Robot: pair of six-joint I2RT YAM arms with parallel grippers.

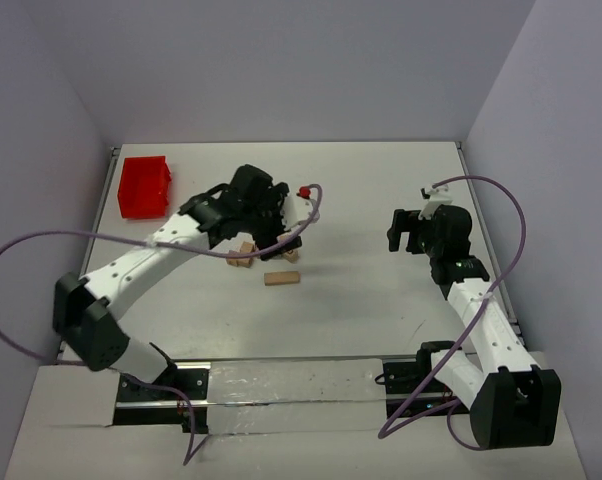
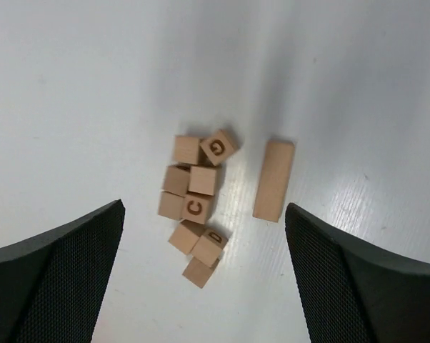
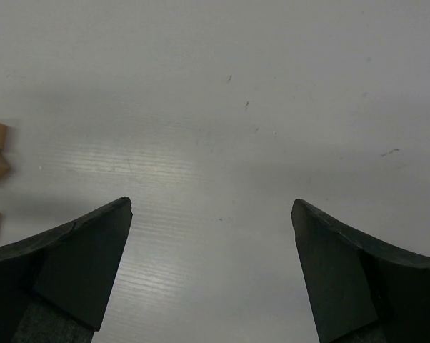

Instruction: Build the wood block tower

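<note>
On table (image 2: 72, 86), nine cubes (image 2: 203, 180), one bar (image 2: 273, 180)

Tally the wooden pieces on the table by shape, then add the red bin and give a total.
Small cubes: 9
Long block: 1
Red bin: 1
Total: 11
</note>
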